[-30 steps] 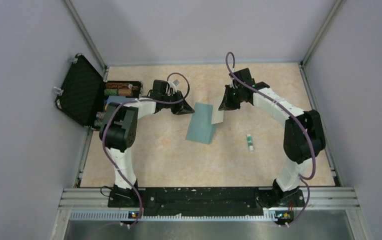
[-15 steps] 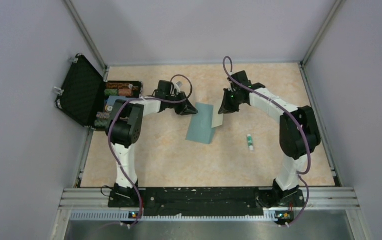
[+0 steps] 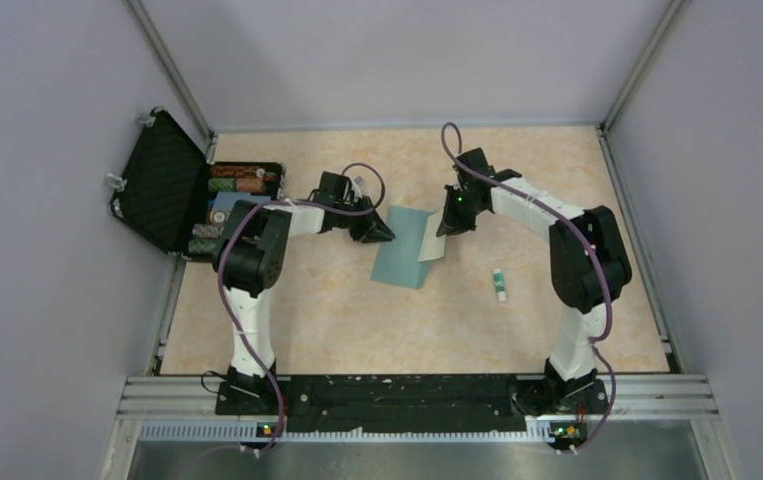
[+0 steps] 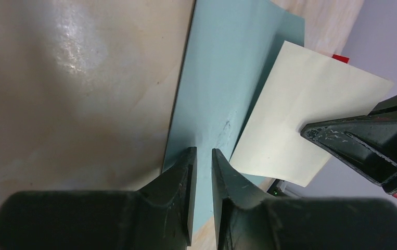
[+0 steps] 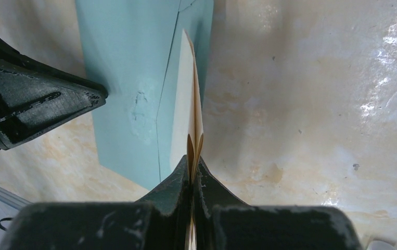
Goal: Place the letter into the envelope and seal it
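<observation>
Left gripper [image 4: 202,152] has slid to envelope [image 4: 227,78]'s edge; right gripper [image 5: 194,159] pinches letter [image 4: 305,114]

Matt teal paper envelope [image 4: 222,78], cream paper letter [image 4: 305,120], glossy marbled tabletop [image 4: 81,78].

Long teal envelope [image 3: 402,255] — folded cream letter [image 3: 434,238] on edge at its right side

Envelope [image 3: 402,255] mid-table [image 3: 337,320], letter [image 3: 435,240] overlapping its right edge. Left gripper [image 3: 387,235] at envelope's left edge, right gripper [image 3: 444,230] on letter's far right end. Glue stick [image 3: 498,285] right of envelope, apart. Case [image 3: 162,180] at table's far-left corner
</observation>
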